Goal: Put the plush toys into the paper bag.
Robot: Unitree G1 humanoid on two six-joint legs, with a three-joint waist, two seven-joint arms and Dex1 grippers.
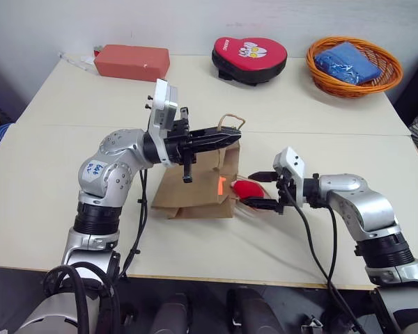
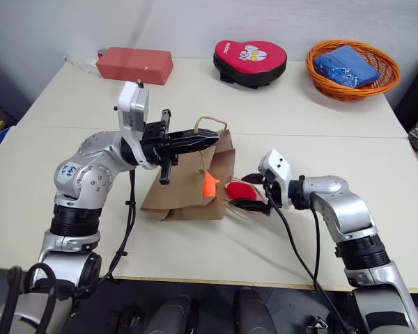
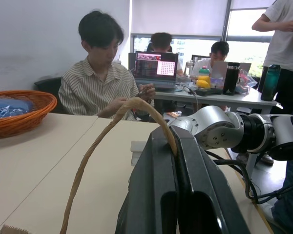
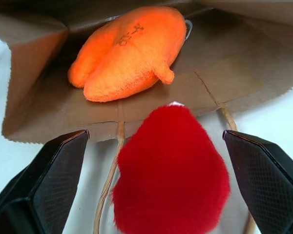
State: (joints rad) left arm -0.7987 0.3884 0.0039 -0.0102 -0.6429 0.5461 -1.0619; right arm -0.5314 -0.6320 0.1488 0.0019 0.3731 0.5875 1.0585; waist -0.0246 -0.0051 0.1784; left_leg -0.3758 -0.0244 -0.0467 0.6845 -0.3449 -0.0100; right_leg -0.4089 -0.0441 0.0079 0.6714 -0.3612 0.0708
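Nearest the camera in the right wrist view, the round red plush toy (image 4: 171, 168) lies on the counter (image 1: 76, 174) between the two black fingers of the right gripper (image 1: 263, 191). The fingers stand well apart on either side of it, and no contact with the toy can be made out. The toy rests just outside the mouth of the plain brown kraft paper bag (image 1: 195, 188), over one of its twisted-paper loop handles. The bright orange blobby plush toy (image 4: 127, 51) already lies inside the bag, beyond the red one.

The bag lies on its side with the mouth towards the right gripper. The left gripper (image 1: 226, 136), fingers pressed together on the upper loop handle (image 3: 112, 141), holds the mouth lifted open.

Step in hand, as judged: the second and last toy is at the bag's mouth, one toy in and one to go. The next move calls for closing the right fingers on the red toy, or nudging it forward, so that it clears the lower lip of the paper, while the left gripper holds the handle raised.

Farther off on the counter stand a red-and-black padded mitt (image 1: 249, 58), an orange wicker basket (image 1: 354, 67) with a blue bundle, and a red rectangular block (image 1: 132, 61).
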